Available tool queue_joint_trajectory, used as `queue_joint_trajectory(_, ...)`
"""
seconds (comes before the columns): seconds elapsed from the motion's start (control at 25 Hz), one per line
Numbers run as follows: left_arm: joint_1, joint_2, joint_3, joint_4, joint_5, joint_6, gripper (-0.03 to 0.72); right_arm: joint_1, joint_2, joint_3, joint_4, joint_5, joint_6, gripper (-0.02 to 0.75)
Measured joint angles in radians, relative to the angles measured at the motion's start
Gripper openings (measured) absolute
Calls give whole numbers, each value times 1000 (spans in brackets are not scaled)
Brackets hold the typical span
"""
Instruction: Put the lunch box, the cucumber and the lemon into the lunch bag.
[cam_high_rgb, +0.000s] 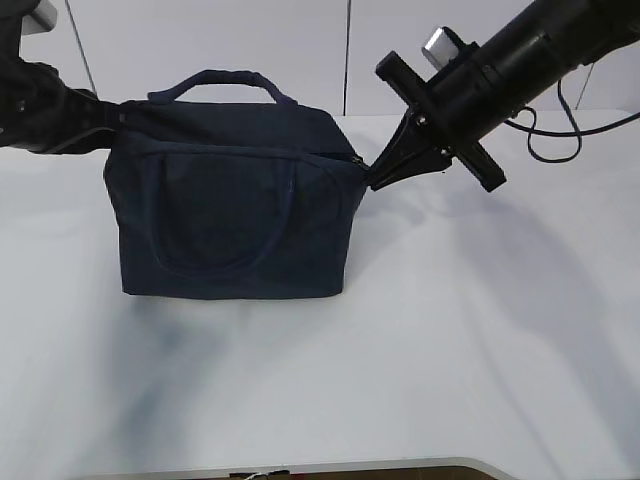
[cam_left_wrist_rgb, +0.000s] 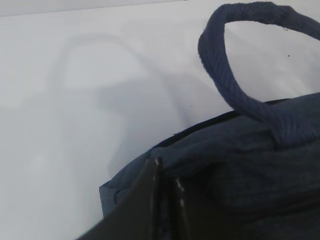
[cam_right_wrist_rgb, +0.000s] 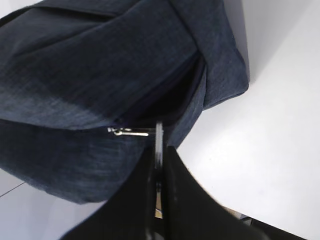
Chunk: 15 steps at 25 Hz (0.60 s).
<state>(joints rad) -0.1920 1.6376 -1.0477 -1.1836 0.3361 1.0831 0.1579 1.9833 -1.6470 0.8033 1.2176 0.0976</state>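
Observation:
The dark navy lunch bag (cam_high_rgb: 235, 200) stands upright on the white table (cam_high_rgb: 450, 330), one loop handle (cam_high_rgb: 215, 82) standing up. My left gripper (cam_high_rgb: 115, 118) is shut on the fabric at the bag's top left corner (cam_left_wrist_rgb: 240, 165), its fingers (cam_left_wrist_rgb: 152, 185) pinched together there. My right gripper (cam_high_rgb: 372, 182) is at the bag's top right end, shut on the metal zipper pull (cam_right_wrist_rgb: 130, 132). The bag (cam_right_wrist_rgb: 100, 65) shows a short dark gap beside the slider. The lunch box, the cucumber and the lemon are out of view.
A black cable (cam_high_rgb: 545, 130) hangs behind the right arm. The table's front edge (cam_high_rgb: 300, 470) runs along the bottom. A white wall stands behind the table. The second handle (cam_high_rgb: 225, 255) lies flat against the bag's front.

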Motion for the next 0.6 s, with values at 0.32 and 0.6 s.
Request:
queue_joint_trajectory(0.32,53,0,2,2,43,0,-14,-40,2,0,42,-2,-21,5)
queue_joint_trajectory(0.6,60,0,2,4,56,0,-14,-42,22,0,48,-2,-53,5)
